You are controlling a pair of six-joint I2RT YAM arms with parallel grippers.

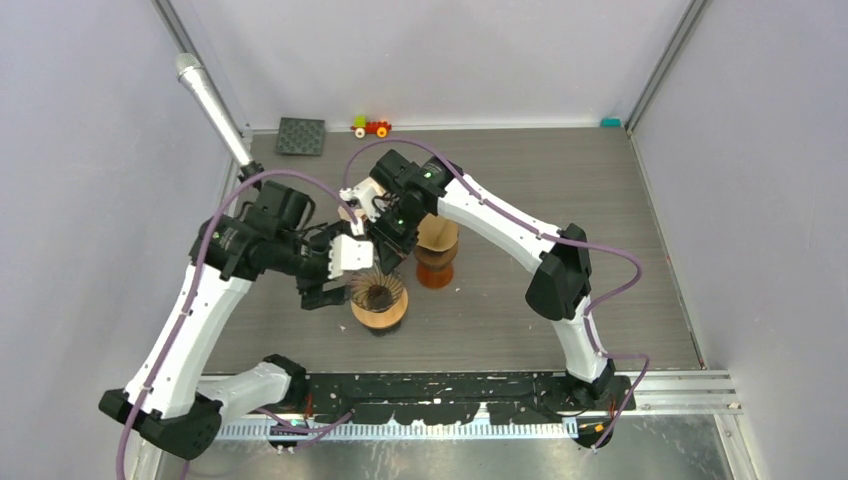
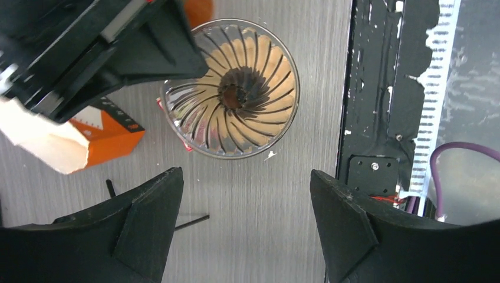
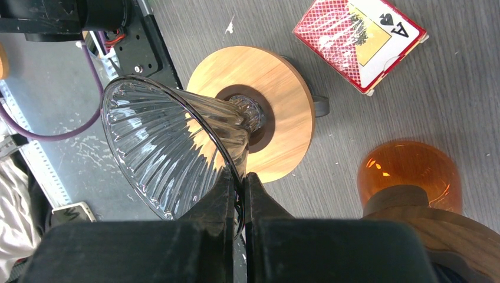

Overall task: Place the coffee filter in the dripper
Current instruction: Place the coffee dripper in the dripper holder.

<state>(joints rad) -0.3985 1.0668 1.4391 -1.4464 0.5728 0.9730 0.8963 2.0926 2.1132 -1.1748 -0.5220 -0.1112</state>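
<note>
The dripper (image 3: 171, 147) is a ribbed glass cone on a round wooden base (image 3: 277, 100); it also shows from above (image 2: 233, 88) and in the top view (image 1: 378, 295). My right gripper (image 3: 242, 177) is shut on its glass rim, reaching in from behind (image 1: 385, 243). The left gripper (image 2: 244, 174) hangs open above bare table just beside the dripper, with nothing between its fingers. A tan paper piece (image 2: 38, 138), apparently the coffee filter, sits in an orange and wood stand, partly under the right arm. Neither gripper holds it.
A red playing-card box (image 3: 359, 41) lies just beyond the dripper, appearing in the right wrist view. An orange and wood stand (image 1: 437, 250) rises right of the dripper. A black mat (image 1: 301, 136) and a small toy (image 1: 371, 127) sit at the back wall.
</note>
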